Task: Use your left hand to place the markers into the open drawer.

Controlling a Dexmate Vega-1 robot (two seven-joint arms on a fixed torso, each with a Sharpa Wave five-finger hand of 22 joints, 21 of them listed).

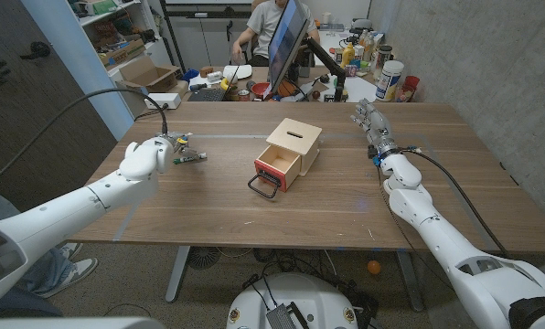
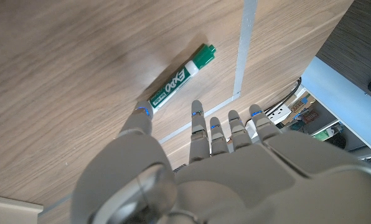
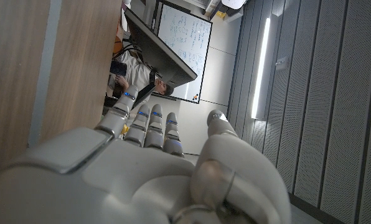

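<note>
— What have you got, biggest thing first?

— I see the wooden worktop point(image 1: 208, 210), and near its middle a small wooden box point(image 1: 293, 146) with its open drawer point(image 1: 277, 169) pulled toward the near edge.

— Your hands?

— My left hand point(image 1: 143, 160) hovers over the left part of the worktop, fingers apart and holding nothing. My right hand point(image 1: 371, 125) sits by the far right corner, fingers stretched out, nothing in it.

— And the marker?

— A green-capped marker point(image 2: 180, 79) lies on the wood just beyond my left fingertips point(image 2: 198, 112), apart from them. From the head view the marker lies toward the left edge, well apart from the drawer.
</note>
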